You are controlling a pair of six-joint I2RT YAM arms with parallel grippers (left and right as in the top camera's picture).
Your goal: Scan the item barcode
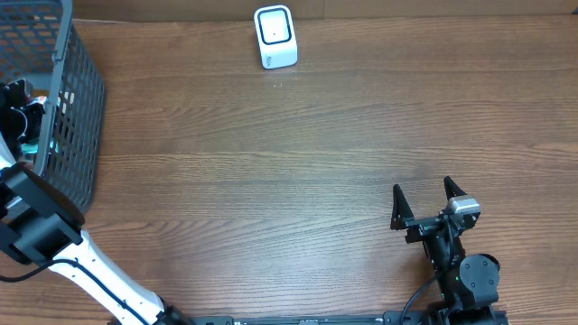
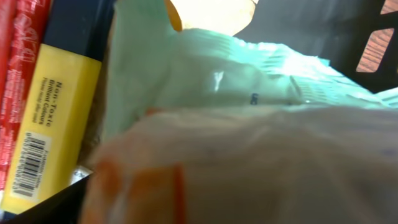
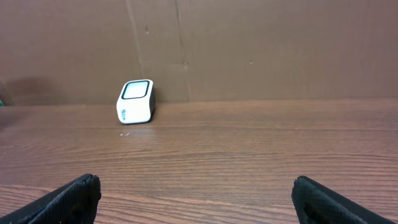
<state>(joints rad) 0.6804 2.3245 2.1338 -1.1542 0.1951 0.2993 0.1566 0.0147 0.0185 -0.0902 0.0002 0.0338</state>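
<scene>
Orange-and-white packet (image 2: pixel 249 168), probably my item, crowds the left wrist lens beside a yellow highlighter (image 2: pixel 43 118). Overhead, left gripper (image 1: pixel 23 104) sits inside the basket (image 1: pixel 81 108) to fetch it; its spread is wide. Right gripper (image 3: pixel 196 186) stands wide, facing the scanner (image 3: pixel 135 101).

Table (image 1: pixel 298 181): brown wood-grain top, grain running left to right, filling most of the overhead view. Surface flat and matte.

Directly on it:

1. Scanner (image 1: pixel 275 37): small white box with rounded corners and a pale window framed in dark. It stands near the far edge, a little left of centre. In the right wrist view it sits upright, with bare wood all round it.
2. Basket (image 1: pixel 77 108): dark mesh walls, at the far-left corner, partly cut off by the frame, well apart from the scanner.
3. Specks (image 1: pixel 277 86): a few pale ones on the wood just in front of the scanner. Too small to identify.
</scene>
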